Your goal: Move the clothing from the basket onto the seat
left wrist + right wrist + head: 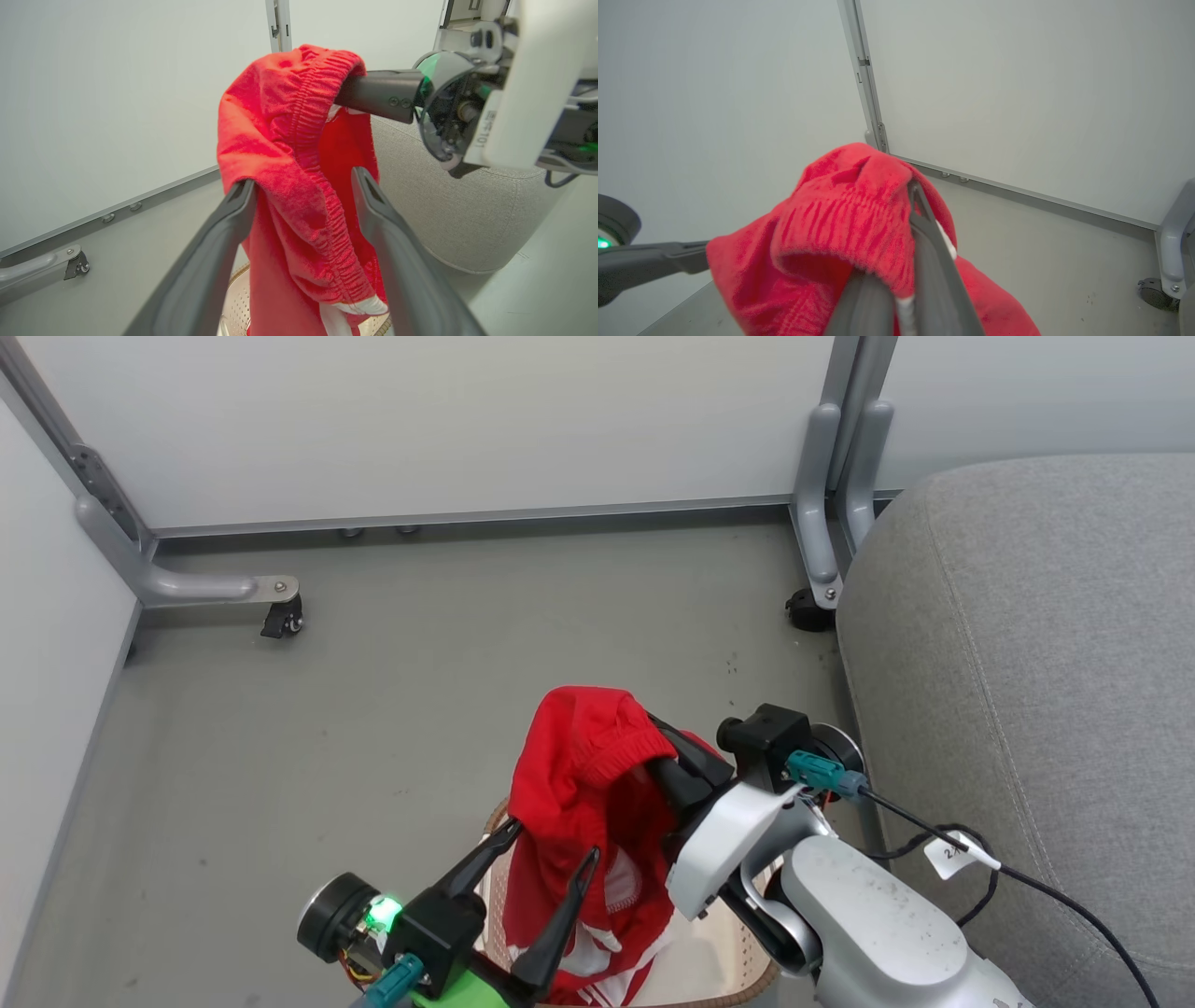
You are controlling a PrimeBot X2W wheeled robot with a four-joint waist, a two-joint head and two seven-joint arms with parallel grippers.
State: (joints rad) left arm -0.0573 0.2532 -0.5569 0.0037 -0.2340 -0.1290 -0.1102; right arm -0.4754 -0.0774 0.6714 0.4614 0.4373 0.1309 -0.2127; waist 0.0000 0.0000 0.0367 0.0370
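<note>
Item 1. My left gripper (555, 837): fingers spread wide, one on each side of the hanging cloth, gripping nothing. In the left wrist view one fingertip (246, 186) looks to be touching a fold. Risk: if I lift or swing away with the fingers set like this, a tip could hook the fabric and pull it out of my other grip.

Item 2. Clothing (579, 756): red, with a gathered waistband at the top. It is draped over my right fingers and hangs down, the lower end with the white trim trailing into the basket. Risk: thin, slippery cloth held at one bunched point. A quick swing could work it loose, and it would fall to the floor (373, 709) between basket and seat.

Item 3. Basket (752, 980): low in the head view, beneath both grippers. Risk: the trailing hem could drag over the rim and tip or shift the basket if I move sideways before lifting clear.

Item 4. My right gripper (915, 205): fingers pressed together on the waistband, carrying the whole weight. Risk: I cannot tell how much fabric is pinched, and a shallow bite could slide off.

Item 5. Seat (1027, 663): grey cushion, well to the right, nothing laid on the part I can see. Risk: letting go too near the rounded edge, so that the cloth slides off.
</note>
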